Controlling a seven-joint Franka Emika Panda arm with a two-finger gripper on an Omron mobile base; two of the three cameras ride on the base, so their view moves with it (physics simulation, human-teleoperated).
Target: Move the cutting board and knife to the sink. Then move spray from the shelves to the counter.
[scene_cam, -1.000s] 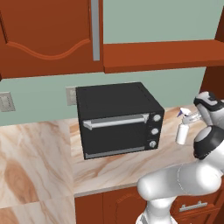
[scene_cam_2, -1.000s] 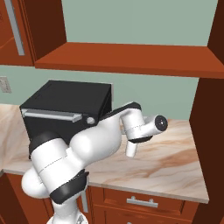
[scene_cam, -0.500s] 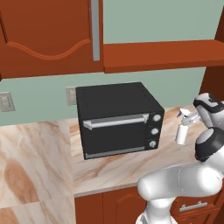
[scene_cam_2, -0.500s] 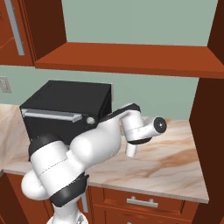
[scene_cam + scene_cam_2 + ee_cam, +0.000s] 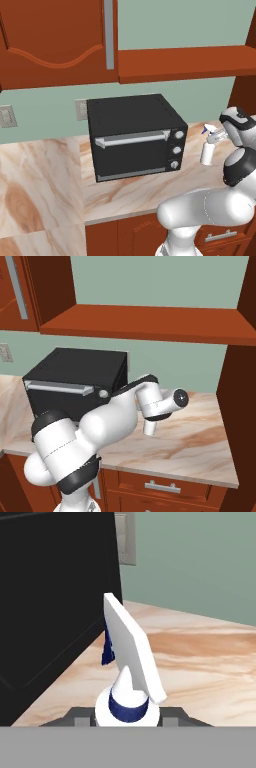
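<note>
White spray bottle (image 5: 128, 677) sits pinched between the fingers (image 5: 80, 716), nozzle up, held just above the counter (image 5: 145, 192). Bottle (image 5: 208, 149) hangs right of the black oven (image 5: 135, 135), near its knob side. Wooden shelf (image 5: 145, 323) runs above oven and bottle, well apart from both.

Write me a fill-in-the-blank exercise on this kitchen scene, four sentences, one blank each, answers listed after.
1. The gripper is shut on the ____.
2. The spray bottle is beside the black ____.
3. The oven stands on the marble ____.
4. The wooden shelf hangs ____ the counter.

Missing words: spray bottle; oven; counter; above
</note>
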